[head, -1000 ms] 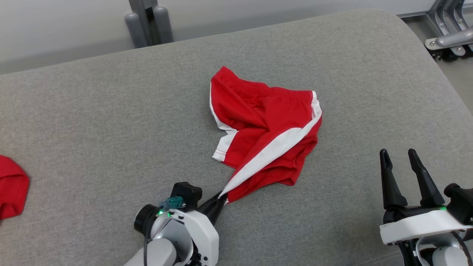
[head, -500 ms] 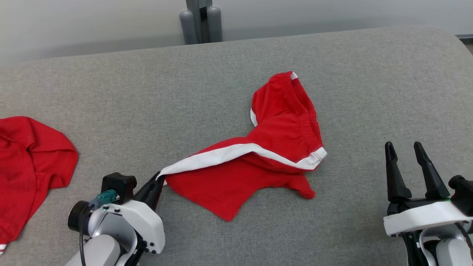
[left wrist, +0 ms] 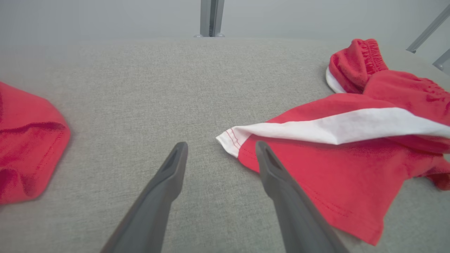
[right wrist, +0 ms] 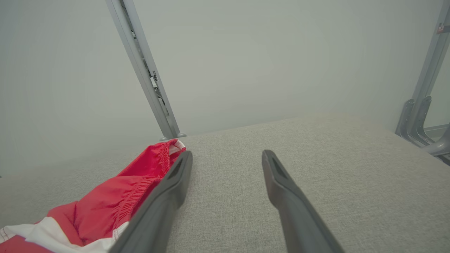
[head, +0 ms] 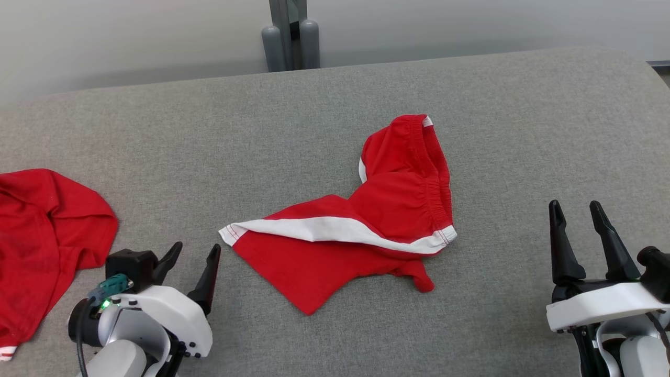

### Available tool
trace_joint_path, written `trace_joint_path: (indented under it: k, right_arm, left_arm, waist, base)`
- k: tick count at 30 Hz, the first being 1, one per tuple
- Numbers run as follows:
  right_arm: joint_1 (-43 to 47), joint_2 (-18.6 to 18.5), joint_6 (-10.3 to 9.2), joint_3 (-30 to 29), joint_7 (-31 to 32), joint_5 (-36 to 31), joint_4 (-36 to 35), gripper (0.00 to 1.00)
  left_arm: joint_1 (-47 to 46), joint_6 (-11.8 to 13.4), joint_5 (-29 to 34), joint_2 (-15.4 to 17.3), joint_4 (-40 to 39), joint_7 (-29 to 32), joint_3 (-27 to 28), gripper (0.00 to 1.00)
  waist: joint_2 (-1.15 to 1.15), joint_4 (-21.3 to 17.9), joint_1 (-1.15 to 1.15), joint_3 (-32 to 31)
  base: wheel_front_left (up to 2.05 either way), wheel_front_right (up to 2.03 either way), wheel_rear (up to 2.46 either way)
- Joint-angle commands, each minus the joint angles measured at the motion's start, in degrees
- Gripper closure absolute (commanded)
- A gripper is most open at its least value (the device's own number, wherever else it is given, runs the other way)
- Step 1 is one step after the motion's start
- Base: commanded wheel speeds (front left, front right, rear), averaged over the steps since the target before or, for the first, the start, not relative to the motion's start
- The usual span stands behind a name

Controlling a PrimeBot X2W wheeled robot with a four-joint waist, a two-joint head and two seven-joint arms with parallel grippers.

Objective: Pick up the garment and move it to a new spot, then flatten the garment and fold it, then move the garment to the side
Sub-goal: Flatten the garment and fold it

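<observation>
The left end effector (head: 198, 245) has released the shorts (head: 335, 259).

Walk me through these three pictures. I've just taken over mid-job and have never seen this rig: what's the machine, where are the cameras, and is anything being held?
This is a two-armed robot working over a grey padded surface. The wide picture comes from a camera on its head, looking down. Its left hand is at the lower left and its right hand at the lower right. The other two pictures come from a camera on each wrist, looking along that hand's two dark fingers. In the middle lie crumpled red shorts with a white stripe, one white-edged corner just beside the left hand. Another red garment lies at the far left. Both hands are open and hold nothing.
</observation>
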Motion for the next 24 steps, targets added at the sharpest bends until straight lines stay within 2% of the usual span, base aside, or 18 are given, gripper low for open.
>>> trace_joint_path:
  k: [1, 6, 13, 24]
  right_arm:
    - [0.12, -0.3, -0.02, -0.28, 0.32, -0.53, -0.04, 0.0]
    - [-0.05, -0.29, -0.02, -0.9, 0.75, -1.83, -0.96, 0.0]
    - [-1.16, -0.28, -0.02, 0.15, 2.01, -3.72, -2.42, 0.0]
    - [1.31, -0.31, -0.02, 3.53, 4.24, -3.73, -1.85, 0.0]
  left_arm:
    - [0.52, 0.36, -0.18, 0.82, -0.29, -0.08, 0.56, 0.0]
    - [2.23, 2.76, -0.92, 2.19, -3.04, -3.59, 4.23, 0.0]
    - [2.9, 4.9, -0.85, 2.32, -9.02, -8.85, 7.96, 0.0]
    - [6.28, 7.9, 2.5, 3.13, -12.6, -12.85, 9.14, 0.0]
  waist:
    - [0.0, 0.15, 0.0, -0.38]
    - [0.0, 0.91, 0.0, -2.08]
    - [0.0, 2.11, 0.0, -4.73]
    - [0.0, 3.12, 0.0, -8.18]
  base:
    - [0.0, 0.0, 0.0]
    - [0.0, 0.0, 0.0]
    - [0.0, 0.0, 0.0]
    - [0.0, 0.0, 0.0]
